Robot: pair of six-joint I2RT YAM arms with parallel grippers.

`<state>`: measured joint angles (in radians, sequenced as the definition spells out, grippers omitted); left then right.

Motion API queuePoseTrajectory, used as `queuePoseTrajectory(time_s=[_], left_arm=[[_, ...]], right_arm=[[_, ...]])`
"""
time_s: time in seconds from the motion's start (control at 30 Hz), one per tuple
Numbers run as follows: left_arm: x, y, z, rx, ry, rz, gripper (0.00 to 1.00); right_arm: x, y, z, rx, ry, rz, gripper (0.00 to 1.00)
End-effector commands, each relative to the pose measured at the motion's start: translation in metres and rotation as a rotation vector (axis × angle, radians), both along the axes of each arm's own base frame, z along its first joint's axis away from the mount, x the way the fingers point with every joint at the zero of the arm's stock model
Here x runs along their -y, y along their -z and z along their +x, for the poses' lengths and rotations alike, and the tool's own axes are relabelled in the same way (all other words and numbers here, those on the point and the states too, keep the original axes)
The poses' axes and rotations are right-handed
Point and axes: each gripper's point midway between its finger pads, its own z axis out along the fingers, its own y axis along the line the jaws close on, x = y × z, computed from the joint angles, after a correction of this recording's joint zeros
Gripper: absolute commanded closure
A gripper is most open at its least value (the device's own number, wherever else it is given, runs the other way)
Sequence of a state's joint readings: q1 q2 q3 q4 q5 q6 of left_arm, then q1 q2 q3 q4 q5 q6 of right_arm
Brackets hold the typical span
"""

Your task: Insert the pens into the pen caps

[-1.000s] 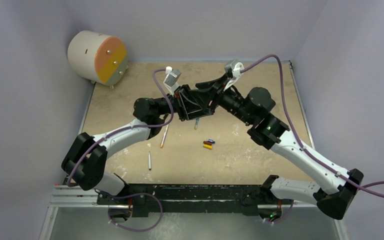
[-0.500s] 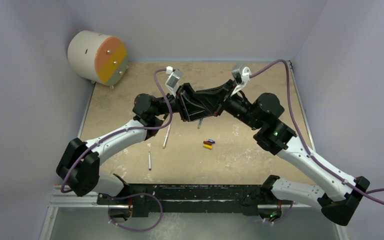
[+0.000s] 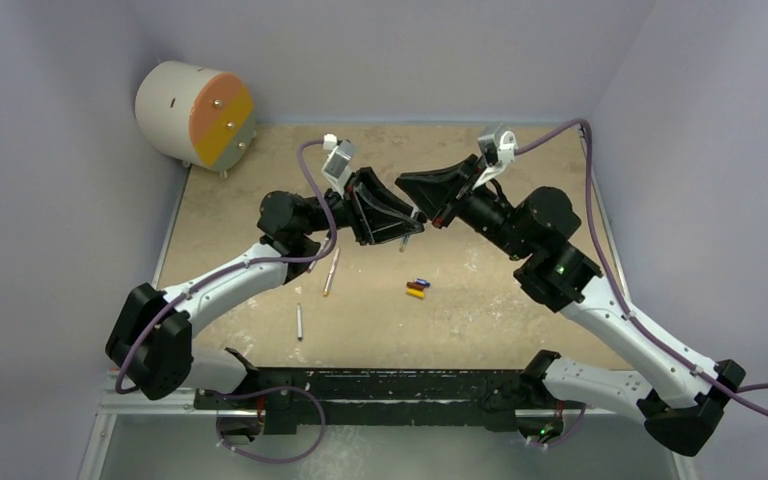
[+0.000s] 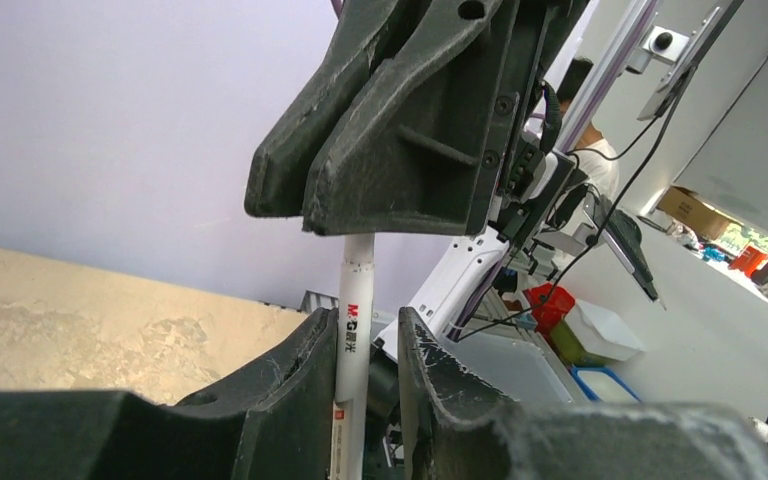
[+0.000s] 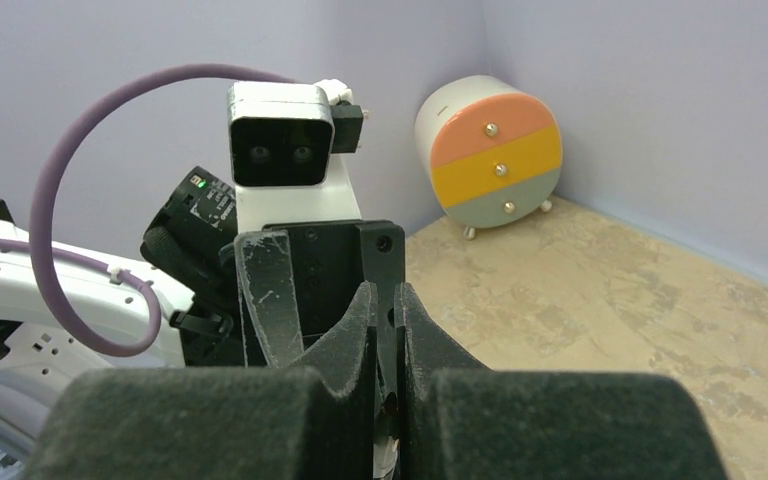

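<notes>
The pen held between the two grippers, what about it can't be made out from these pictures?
Upper end of the pen: left wrist view, buried in the shut right gripper.
Lower end: cut off by that view's bottom edge.
Tip colour, capped or not: top view, too small there.
Right wrist view: that gripper's fingers hide nearly all of it.

My left gripper (image 3: 412, 227) and right gripper (image 3: 426, 210) meet nose to nose above mid-table, a pen (image 4: 355, 320) bridging them, so nothing passes between. The table (image 3: 440, 330) near me offers room (bar two loose pens (image 3: 331, 272) and the caps (image 3: 417, 288)). A round drawer chest (image 3: 196, 113) fills the far-left corner.
</notes>
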<state>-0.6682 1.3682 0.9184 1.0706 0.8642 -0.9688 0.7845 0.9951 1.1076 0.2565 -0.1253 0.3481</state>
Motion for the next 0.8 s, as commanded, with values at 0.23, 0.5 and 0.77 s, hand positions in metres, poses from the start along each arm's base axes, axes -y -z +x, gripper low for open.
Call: queuePoseTrajectory(time_s=[0.23,0.5,0.77], left_arm=[[-0.010,-0.001,-0.024,0.054,0.065,-0.003,1.00],[-0.024,0.015,0.056,-0.080,-0.262,0.060,1.00],[-0.063,0.039,0.116,-0.243,-0.507,0.078,1.00]], right_arm=[[0.006,-0.029,-0.001,0.069,0.008,0.060,1.00],[0.058,0.005,0.015,-0.029,0.276,0.017,0.45],[0.082,0.169,0.040,-0.435,0.461,-0.337,0.98]])
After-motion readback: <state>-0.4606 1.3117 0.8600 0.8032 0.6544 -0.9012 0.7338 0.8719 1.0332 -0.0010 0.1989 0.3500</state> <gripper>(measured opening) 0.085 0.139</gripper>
